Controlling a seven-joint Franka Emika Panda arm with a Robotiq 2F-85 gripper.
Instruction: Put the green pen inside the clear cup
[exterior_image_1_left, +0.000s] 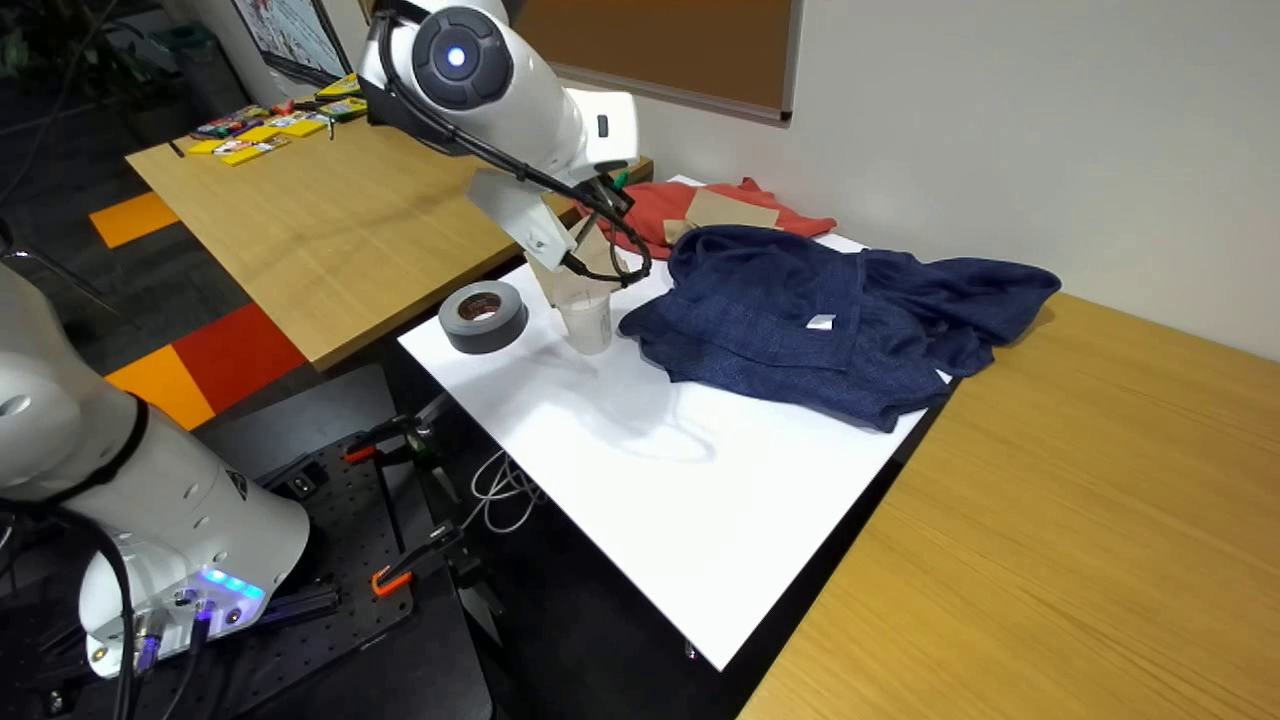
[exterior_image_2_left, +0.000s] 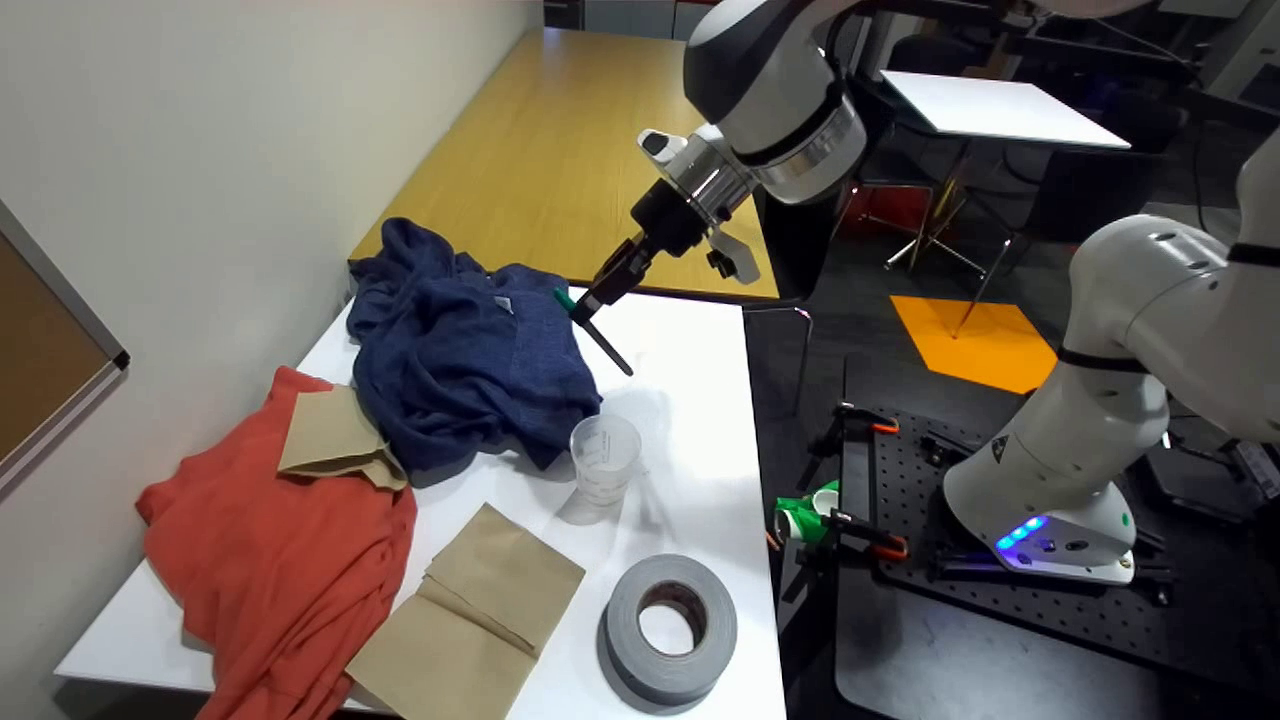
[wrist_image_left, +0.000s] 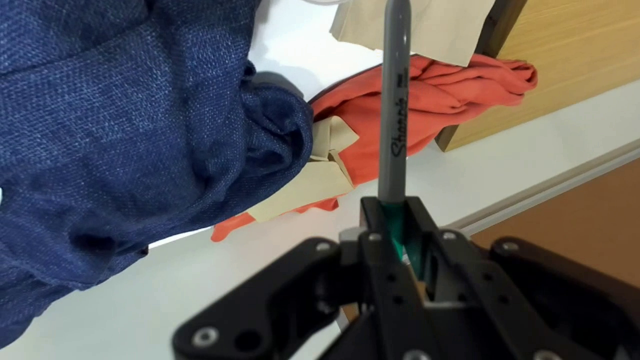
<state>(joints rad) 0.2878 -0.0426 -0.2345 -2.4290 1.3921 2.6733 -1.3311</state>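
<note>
gripping one green pen, one cup upright

In an exterior view we find the marks on the cup too small to read, and we lose some red cloth and brown paper past the bottom edge. In the wrist view we see the gripper hiding part of the pen, and the top edge cuts off all but a sliver of the cup. In an exterior view the arm masks much of the gripper.
</note>
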